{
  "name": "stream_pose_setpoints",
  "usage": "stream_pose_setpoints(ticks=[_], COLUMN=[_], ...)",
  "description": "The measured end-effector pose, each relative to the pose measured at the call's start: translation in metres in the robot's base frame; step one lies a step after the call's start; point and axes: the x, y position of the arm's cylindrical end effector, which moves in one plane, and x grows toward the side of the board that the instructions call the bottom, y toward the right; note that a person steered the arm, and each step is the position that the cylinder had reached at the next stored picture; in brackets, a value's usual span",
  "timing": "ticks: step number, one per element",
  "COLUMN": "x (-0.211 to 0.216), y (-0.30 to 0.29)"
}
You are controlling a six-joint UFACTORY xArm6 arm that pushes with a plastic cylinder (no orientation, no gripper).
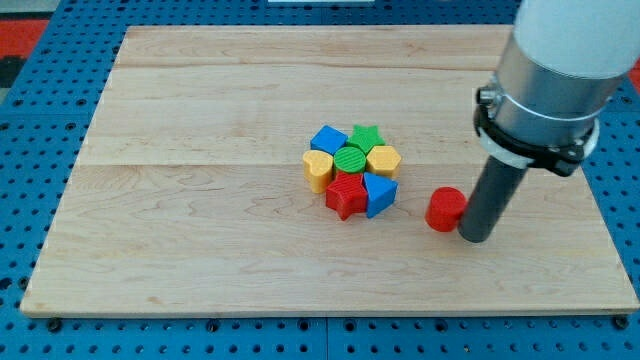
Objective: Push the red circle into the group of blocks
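The red circle (445, 209) lies on the wooden board (200, 230), right of centre. My tip (475, 238) stands just to its right, touching or almost touching it. A tight group of blocks sits to the circle's left: a blue cube (328, 139), a green star (367, 135), a green circle (351, 159), a yellow hexagon (384, 159), a yellow heart (318, 170), a red star (347, 196) and a blue triangle (380, 193). A small gap separates the red circle from the blue triangle.
The arm's wide grey and white body (555, 70) hangs over the board's upper right. A blue pegboard (30, 200) surrounds the board on all sides.
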Motion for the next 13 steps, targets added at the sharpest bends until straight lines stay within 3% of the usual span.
stream_pose_setpoints(ticks=[13], x=[-0.033], y=[0.010])
